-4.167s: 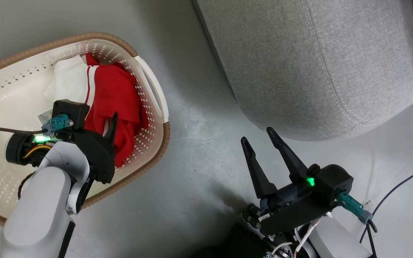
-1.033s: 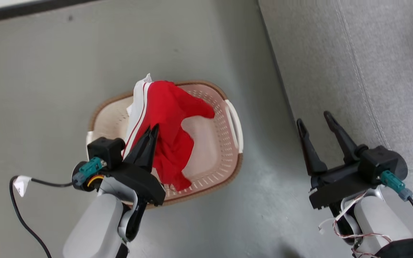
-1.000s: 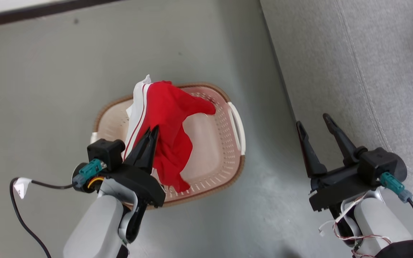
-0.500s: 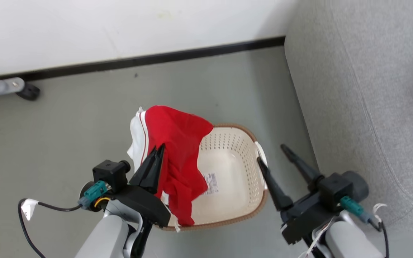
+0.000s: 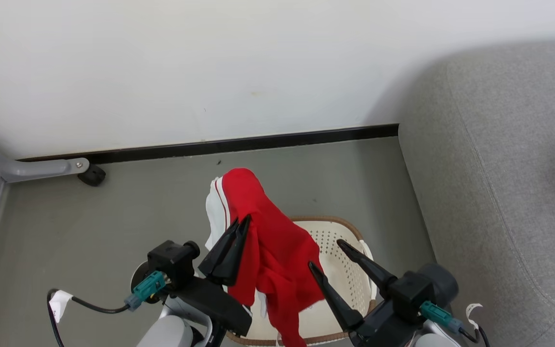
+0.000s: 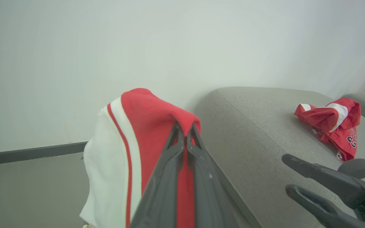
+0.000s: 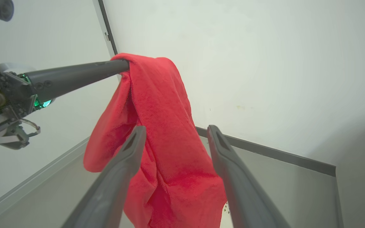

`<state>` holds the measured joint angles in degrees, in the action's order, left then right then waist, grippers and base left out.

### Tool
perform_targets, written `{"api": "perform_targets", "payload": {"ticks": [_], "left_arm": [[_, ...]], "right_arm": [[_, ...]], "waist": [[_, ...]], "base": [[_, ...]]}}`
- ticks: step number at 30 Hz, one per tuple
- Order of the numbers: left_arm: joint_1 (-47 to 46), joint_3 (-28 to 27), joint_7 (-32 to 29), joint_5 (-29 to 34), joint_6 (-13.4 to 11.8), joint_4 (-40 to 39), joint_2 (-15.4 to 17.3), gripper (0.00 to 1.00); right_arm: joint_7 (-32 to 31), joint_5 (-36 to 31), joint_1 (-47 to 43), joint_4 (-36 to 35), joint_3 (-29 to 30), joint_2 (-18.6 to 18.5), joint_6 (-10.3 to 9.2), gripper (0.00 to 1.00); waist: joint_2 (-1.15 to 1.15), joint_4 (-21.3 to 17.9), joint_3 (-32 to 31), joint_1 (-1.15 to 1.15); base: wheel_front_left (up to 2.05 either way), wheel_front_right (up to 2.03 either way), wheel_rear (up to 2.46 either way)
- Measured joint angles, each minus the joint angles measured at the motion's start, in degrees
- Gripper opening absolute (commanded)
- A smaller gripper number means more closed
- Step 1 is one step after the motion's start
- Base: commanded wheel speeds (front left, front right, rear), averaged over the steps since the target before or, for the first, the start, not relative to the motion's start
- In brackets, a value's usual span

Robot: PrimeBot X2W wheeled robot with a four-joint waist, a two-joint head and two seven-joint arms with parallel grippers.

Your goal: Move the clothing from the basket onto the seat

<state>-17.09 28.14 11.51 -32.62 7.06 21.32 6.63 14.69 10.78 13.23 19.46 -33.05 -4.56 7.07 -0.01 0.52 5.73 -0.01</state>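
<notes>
Head view: the left gripper (image 5: 242, 220) has its two long dark fingers pressed together on a fold of a soft bright red fabric garment (image 5: 270, 241) with a broad white panel and thin stripes, which drapes down from the pinched tips; directly below those jaws stands an oval cream plastic laundry basket (image 5: 328, 220) with perforated sides and a brown woven-look rim, on the grey floor (image 5: 113, 217); the right gripper (image 5: 325, 253) sits just right of the closed jaws, its fingers spread wide and empty over the basket; a large light grey fabric-upholstered sofa (image 5: 499, 168) lies beyond the spread jaws, well apart from the held garment. Left wrist view: the closed fingertips (image 6: 176, 133) bite the top of the red fold (image 6: 138, 120), the white panel falling to their left; ahead and right of them, on the sofa (image 6: 258, 126), lies a second crumpled red and white garment (image 6: 331, 118) with dark lettering. Right wrist view: the cloth (image 7: 163, 110) hangs just ahead of the open fingers (image 7: 131, 148); whether it touches them cannot be told.
</notes>
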Motion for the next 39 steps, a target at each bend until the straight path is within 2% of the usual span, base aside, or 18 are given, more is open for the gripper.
{"api": "perform_targets", "payload": {"ticks": [11,22,39], "left_arm": [[2.51,2.12,-1.42,0.89,-0.10,-8.70,0.34,0.00],[4.76,3.89,-4.30,1.45,-1.26,-16.53,1.11,0.00],[6.06,4.81,-8.49,0.81,-1.58,-26.93,2.45,0.00]], "right_arm": [[0.00,0.85,0.60,-0.36,-2.96,0.09,0.00,1.00],[0.00,3.19,1.64,-0.29,-7.06,0.35,0.00,1.00],[0.00,4.48,2.68,0.27,-7.30,0.35,0.00,1.00]], "waist": [[0.01,2.33,-3.77,0.01],[0.01,3.55,-5.15,0.01],[0.01,3.74,-5.64,0.02]], "base": [[0.00,0.00,0.00],[0.00,0.00,0.00],[0.00,0.00,0.00]]}}
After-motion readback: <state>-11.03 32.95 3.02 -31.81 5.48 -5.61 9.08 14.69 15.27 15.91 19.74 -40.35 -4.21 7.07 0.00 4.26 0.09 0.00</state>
